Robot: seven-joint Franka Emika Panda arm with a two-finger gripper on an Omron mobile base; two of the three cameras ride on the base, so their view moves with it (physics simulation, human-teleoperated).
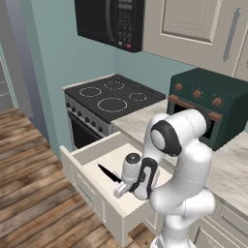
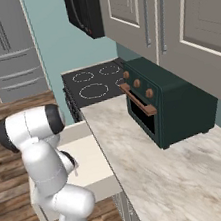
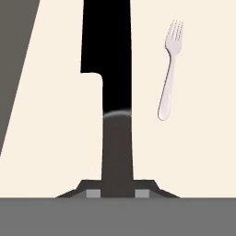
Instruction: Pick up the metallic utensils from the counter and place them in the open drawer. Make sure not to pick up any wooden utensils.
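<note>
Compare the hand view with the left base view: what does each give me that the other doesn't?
The hand view gives a silver fork lying on the pale drawer floor, and a close look at the gripper shut on the knife's handle.

The left base view gives the surroundings: the stove, the microwave, the green countertop oven, the marbled counter and the wood floor.

Both share the knife, its dark blade pointing out over the open drawer.
</note>
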